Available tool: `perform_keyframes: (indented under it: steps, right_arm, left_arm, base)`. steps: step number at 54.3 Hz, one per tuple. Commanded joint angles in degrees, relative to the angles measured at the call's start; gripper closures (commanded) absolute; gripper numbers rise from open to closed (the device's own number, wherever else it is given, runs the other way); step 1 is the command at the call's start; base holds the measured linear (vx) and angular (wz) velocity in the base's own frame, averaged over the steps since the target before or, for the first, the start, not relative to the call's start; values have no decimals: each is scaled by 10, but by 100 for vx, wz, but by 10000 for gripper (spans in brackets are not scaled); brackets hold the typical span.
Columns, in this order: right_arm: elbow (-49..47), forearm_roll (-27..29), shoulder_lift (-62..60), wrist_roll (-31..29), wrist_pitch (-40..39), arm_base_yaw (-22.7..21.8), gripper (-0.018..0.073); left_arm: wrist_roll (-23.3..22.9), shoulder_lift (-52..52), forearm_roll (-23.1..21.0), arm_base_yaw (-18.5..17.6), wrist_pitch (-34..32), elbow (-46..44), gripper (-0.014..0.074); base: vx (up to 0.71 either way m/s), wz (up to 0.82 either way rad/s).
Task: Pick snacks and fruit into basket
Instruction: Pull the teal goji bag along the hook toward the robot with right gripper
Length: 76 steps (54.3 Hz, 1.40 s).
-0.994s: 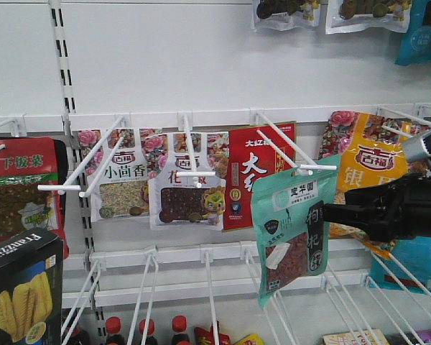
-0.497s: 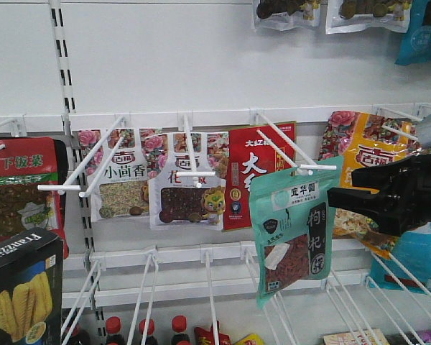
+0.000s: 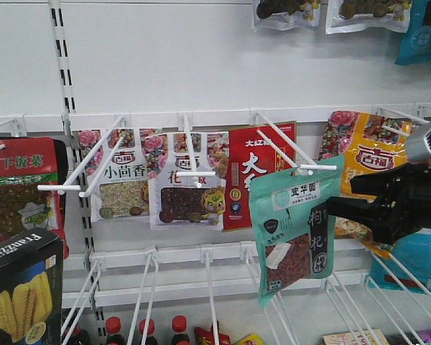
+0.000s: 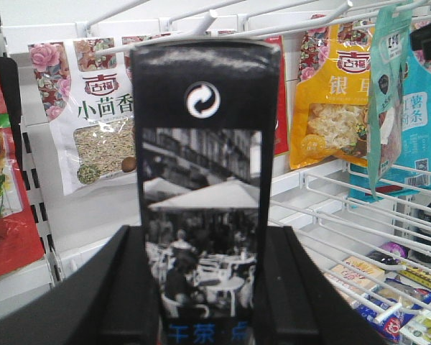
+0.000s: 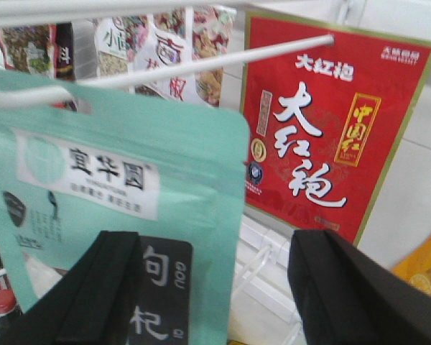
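- Teal pouch [image 3: 293,230] of goji berries hangs by its top hole at the outer tip of a white peg [image 3: 280,147]. Its long axis runs top to bottom, with the lower end tilted a little to one side.
- Its right edge lies between the jaws of the right gripper [image 3: 343,199], which reaches in level from the right. The wrist view shows the fingers [image 5: 100,287] spread wide: one lies across the pouch's lower face, the other stands well clear of it. Nothing is clamped yet.
- Judged from this, the arm needs to close on that edge and then draw the pouch outward along the peg, since the hole has to slide off the tip.
- The left gripper [image 4: 205,237] is farther off and busy, its jaws closed on the upright black Franzzi box [image 3: 21,287] at the lower left.
- A red pouch [image 3: 257,172] hangs just behind the teal one and a yellow pouch [image 3: 366,162] sits behind the right arm. White floral pouches [image 3: 187,180] hang further left on their own pegs.
- A wire shelf [image 3: 302,309] juts out below the pouch's lower edge and could snag it if it drops.
- No basket shows in any view.
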Motion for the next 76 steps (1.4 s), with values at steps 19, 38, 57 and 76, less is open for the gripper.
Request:
perform_keyframes:
  steps: [19, 38, 57, 76]
  right_arm:
    - [-19, 11, 18, -25, -29, 0, 62]
    - [-19, 57, 44, -55, -58, 0, 62]
    - [-19, 61, 54, -57, -98, 0, 62]
    - [-19, 84, 54, -52, -136, 0, 62]
  left_arm:
    - [-2, 0, -24, 0, -24, -16, 594]
    - [-2, 0, -24, 0, -24, -16, 594]
    - [-2, 0, -24, 0, -24, -16, 594]
    - [-2, 0, -24, 0, -24, -16, 594]
  base:
    - [0, 0]
    - [0, 0]
    - [0, 0]
    - [0, 0]
